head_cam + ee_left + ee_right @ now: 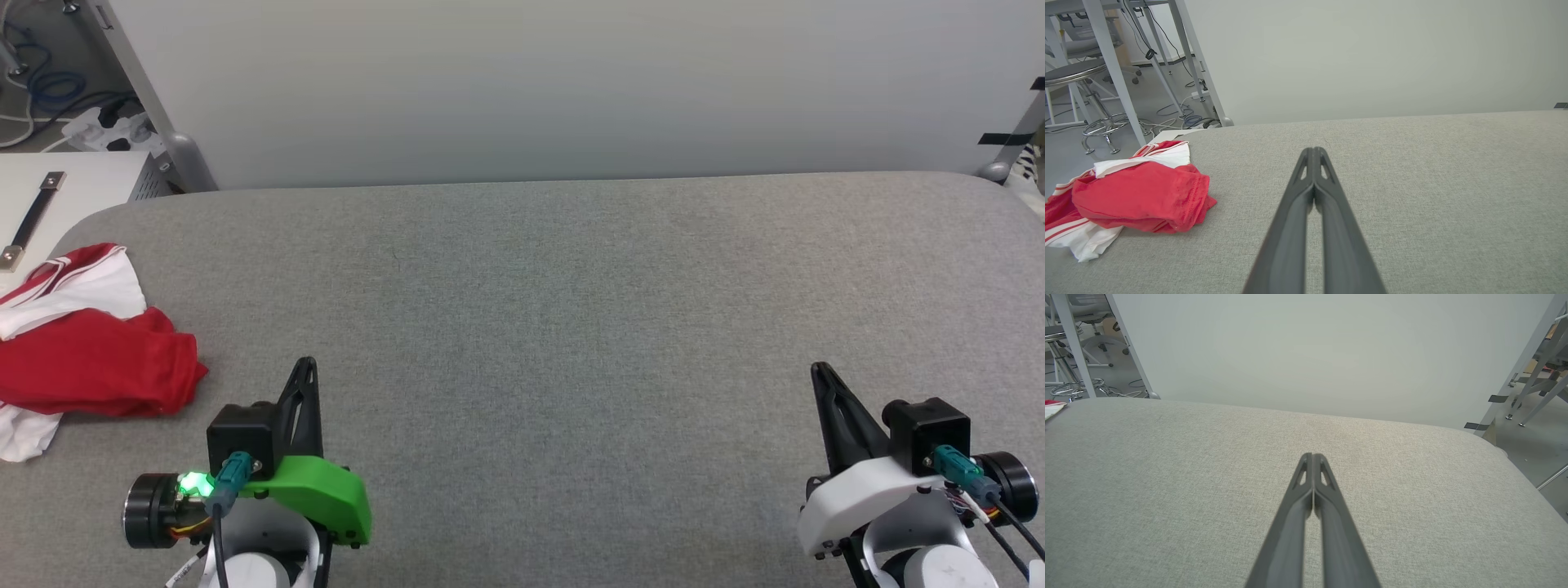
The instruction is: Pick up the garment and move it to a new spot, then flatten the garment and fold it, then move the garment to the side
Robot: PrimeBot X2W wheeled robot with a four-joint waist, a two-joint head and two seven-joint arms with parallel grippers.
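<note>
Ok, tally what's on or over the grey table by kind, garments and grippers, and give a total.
Garments: 1, the crumpled red-and-white garment
Grippers: 2, the left gripper and the right gripper, jaws shut
Total: 3

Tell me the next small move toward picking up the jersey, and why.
Probably open the left gripper. It is shut, and the garment lies crumpled and untouched at the left edge of the table, nearer this gripper than the right gripper.

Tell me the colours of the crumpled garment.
The garment is red and white with striped trim, clearest in the left wrist view.
</note>
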